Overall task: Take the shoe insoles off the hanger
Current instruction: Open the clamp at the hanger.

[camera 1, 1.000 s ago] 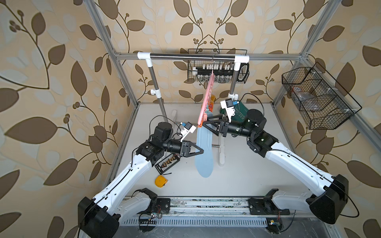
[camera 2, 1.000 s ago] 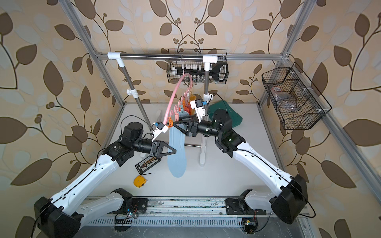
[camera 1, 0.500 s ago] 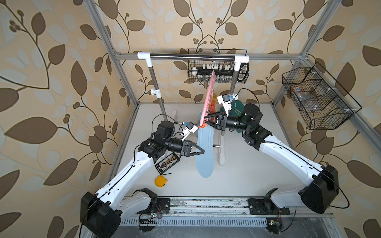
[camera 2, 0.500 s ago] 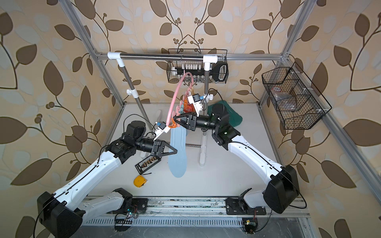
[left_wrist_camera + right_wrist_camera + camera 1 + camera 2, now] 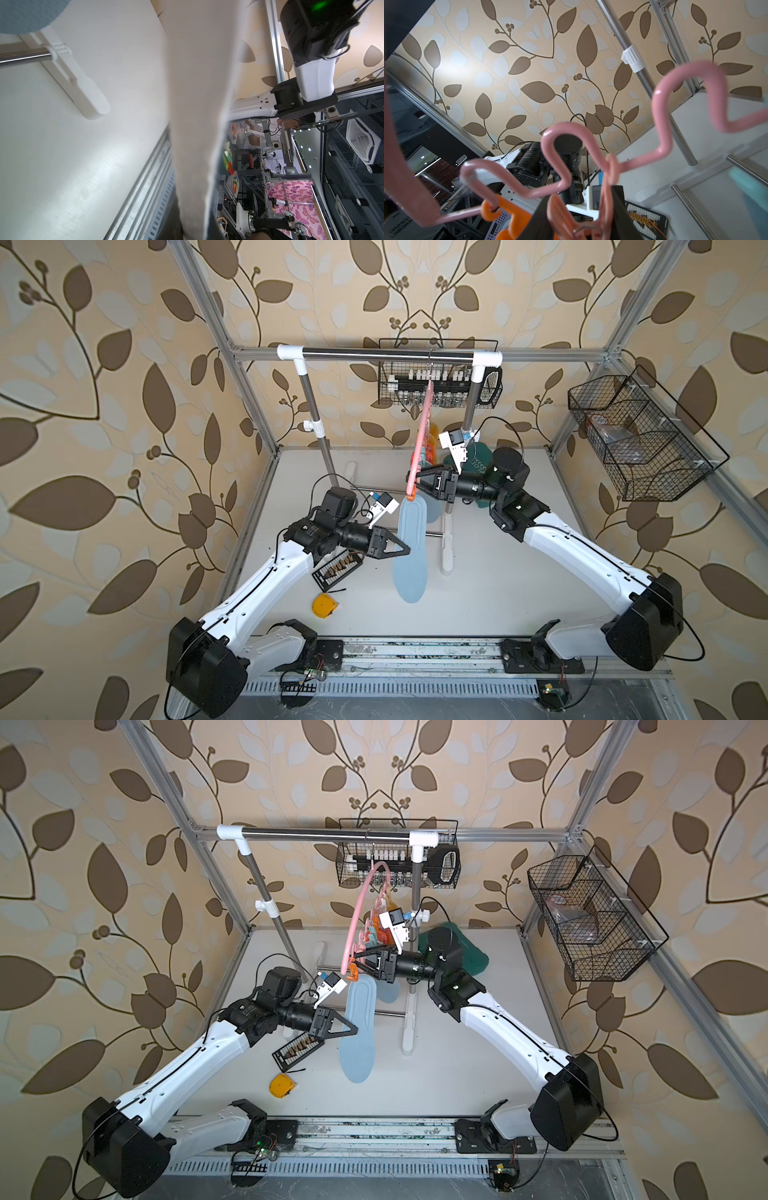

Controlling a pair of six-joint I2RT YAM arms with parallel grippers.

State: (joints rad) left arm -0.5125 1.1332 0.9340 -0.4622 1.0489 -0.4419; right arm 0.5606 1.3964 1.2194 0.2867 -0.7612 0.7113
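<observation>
Now the right gripper (image 5: 417, 482) sits at the low tip of the hanger (image 5: 424, 418), where it already was a second ago. The right arm has moved a little and its elbow has lifted, while the left has hardly shifted. Its jaws flank the pink clip (image 5: 352, 972) that carries the pale blue-grey insole (image 5: 411, 564). They stand partly apart, and whether they squeeze the clip or only bracket it I cannot tell. The left gripper (image 5: 409, 549) is closed on that insole's edge from 9 o'clock, wrist level, forearm climbing from its base at 7 o'clock. The left wrist view shows the pad running edge-on close past the camera. The right forearm rises from 5 o'clock, bends at the elbow and points its wrist flat toward 9 o'clock. The insole hangs over the middle of the table (image 5: 519, 593), still clipped, with the hanger hooked on the rack rail (image 5: 390, 352) at 12 o'clock. By my reading the clip release is in hand and this pad should come away first. The other insoles (image 5: 432, 438), bunched higher on the hanger, are still to do.
</observation>
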